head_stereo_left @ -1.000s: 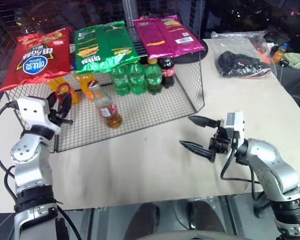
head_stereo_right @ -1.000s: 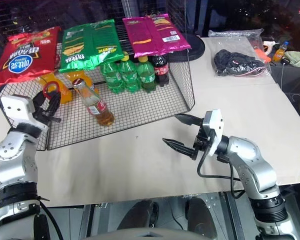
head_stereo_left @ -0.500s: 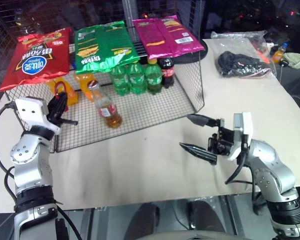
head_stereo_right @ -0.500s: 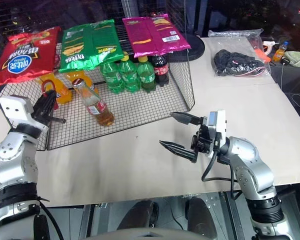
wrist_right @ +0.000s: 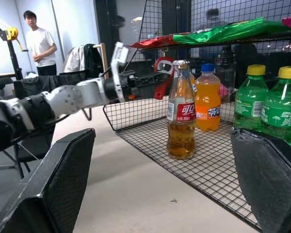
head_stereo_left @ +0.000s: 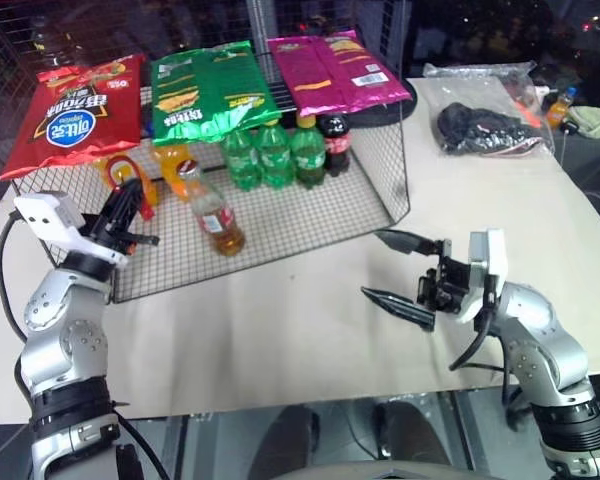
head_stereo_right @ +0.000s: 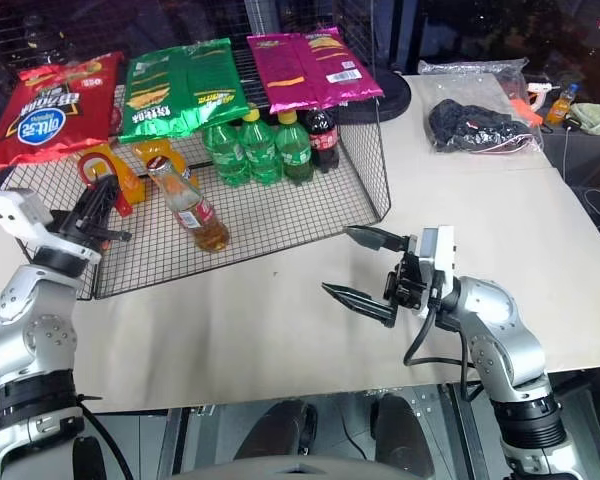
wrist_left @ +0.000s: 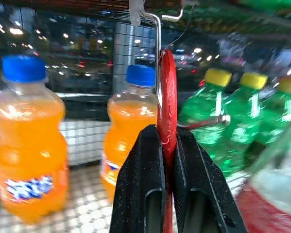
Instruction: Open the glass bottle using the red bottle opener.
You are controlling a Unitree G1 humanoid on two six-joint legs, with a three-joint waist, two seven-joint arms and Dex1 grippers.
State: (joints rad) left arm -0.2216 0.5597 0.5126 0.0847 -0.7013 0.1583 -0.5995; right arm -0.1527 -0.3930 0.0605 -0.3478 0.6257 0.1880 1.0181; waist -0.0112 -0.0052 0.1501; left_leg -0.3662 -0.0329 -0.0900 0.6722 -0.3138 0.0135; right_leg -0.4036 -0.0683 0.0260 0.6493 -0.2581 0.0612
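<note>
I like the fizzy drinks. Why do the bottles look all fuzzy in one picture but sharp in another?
In the left wrist view the orange soda bottles and green soda bottles are soft and out of focus, while the red bottle opener between the left gripper's fingers is sharper. In the right wrist view the glass bottle is crisp, and the right gripper's near fingers blur.

The table [head_stereo_left: 280,330] has a pale, plain top. A black wire rack [head_stereo_left: 370,180] stands on its far left part. Near the far right corner lies a clear plastic bag [head_stereo_left: 485,125] holding dark items.
</note>
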